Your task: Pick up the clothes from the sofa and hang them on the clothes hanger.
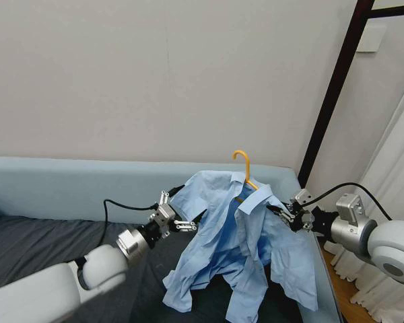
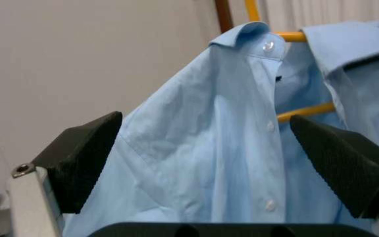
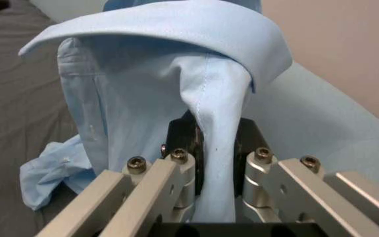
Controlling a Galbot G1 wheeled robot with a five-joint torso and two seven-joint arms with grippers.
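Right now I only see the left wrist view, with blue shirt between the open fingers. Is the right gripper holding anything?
Observer: Yes. The right gripper is shut on a fold of the blue shirt just under its collar.
Operator: Is the hanger's hook on a rail?
Observer: No. In the head view the hook of the yellow hanger is free in the air, and the black pole stands apart to its right.
Operator: Is the shirt clear of the sofa?
Observer: Not wholly. Its lower hem seems to rest on the dark sofa seat.
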